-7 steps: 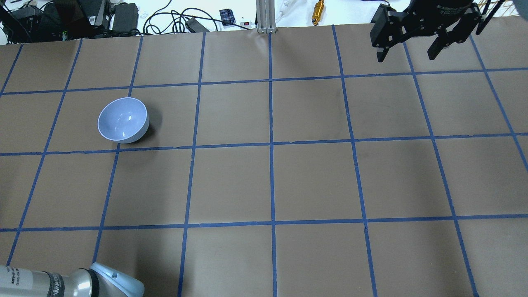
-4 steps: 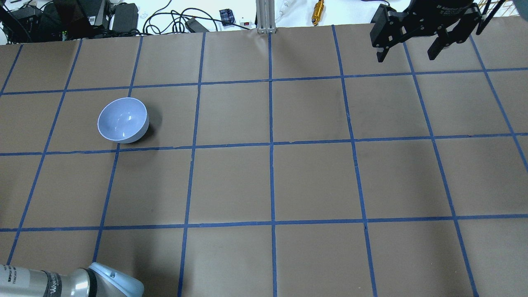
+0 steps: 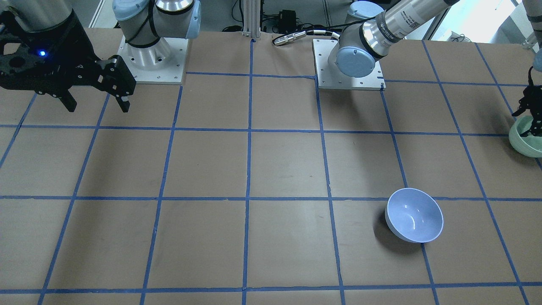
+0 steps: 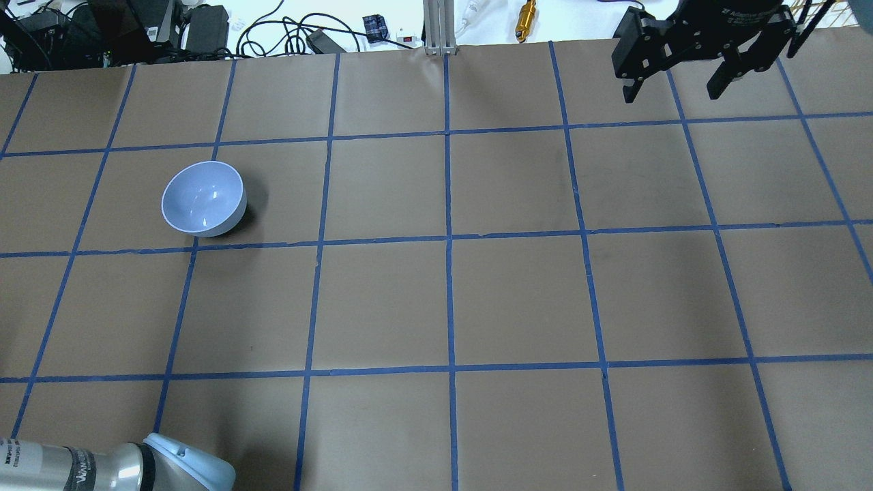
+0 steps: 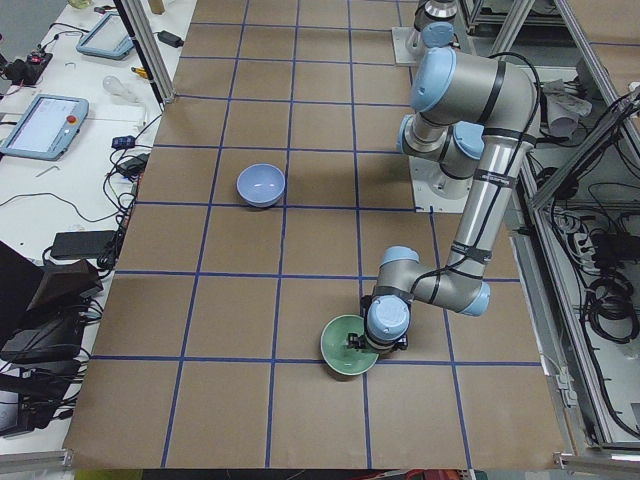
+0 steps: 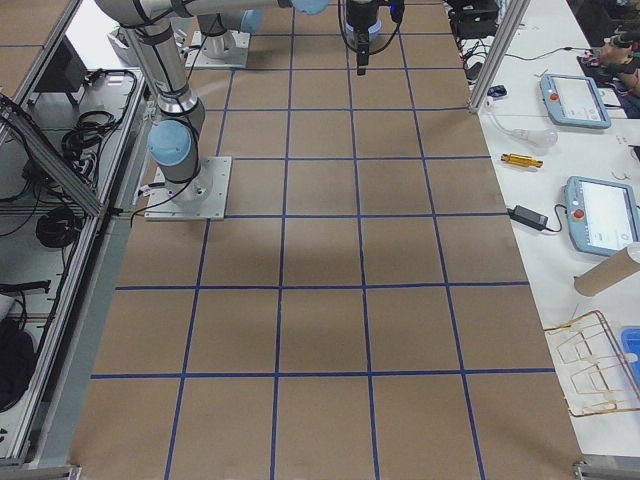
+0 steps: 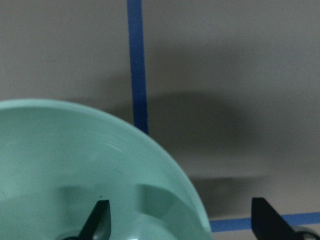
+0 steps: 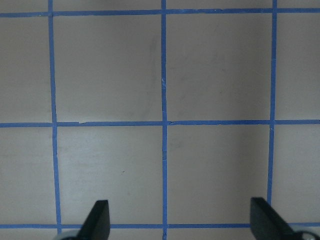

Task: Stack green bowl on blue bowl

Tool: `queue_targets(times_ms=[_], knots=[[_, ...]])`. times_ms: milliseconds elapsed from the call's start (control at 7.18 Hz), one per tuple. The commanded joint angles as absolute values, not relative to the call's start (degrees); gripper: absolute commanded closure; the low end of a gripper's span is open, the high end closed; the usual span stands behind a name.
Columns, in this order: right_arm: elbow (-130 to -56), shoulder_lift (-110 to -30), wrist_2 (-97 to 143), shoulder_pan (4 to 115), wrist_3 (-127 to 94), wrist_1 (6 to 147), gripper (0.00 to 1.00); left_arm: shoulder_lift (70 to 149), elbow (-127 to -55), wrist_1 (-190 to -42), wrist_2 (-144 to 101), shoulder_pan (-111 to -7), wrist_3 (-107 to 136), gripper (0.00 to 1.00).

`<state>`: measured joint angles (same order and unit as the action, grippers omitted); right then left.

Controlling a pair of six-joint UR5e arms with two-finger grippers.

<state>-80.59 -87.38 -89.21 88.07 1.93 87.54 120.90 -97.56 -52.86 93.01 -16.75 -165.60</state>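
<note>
The green bowl (image 3: 525, 142) sits upright at the table's end on my left side; it also shows in the exterior left view (image 5: 348, 346) and fills the lower left of the left wrist view (image 7: 75, 160). My left gripper (image 3: 529, 116) is open, its jaws straddling the bowl's rim, one finger (image 7: 98, 217) inside and one outside. The blue bowl (image 4: 203, 199) stands upright and empty on the brown table, well apart from the green one (image 3: 414, 215). My right gripper (image 4: 672, 82) is open and empty, held high over the far right corner.
The brown paper table (image 4: 450, 300) is marked in squares with blue tape. Cables, black boxes and a brass tool (image 4: 526, 19) lie on the white bench past the far edge. An aluminium post (image 4: 436, 27) stands at the far middle. The arm bases (image 3: 152, 55) sit on my side.
My left arm's elbow at the bottom left of the overhead view has edged slightly left. The blue bowl and the right gripper have not moved.
</note>
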Motion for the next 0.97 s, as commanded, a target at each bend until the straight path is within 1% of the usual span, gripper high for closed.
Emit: queue_targets(times_ms=[0,139,835], knots=[[-80.6,-87.4,-89.2,88.1,1.9,87.5,0.0,121.1,-97.8,-49.7,92.9,-16.7,-166.2,0.98],[-80.6,-87.4,-89.2,88.1,1.9,87.5,0.0,121.1,-97.8,-49.1,92.9,-16.7,-166.3,1.0],[-80.6,-87.5,-89.2,88.1,1.9,87.5,0.0,120.5,-97.5,-49.0,93.0,-16.7,-168.4,1.0]])
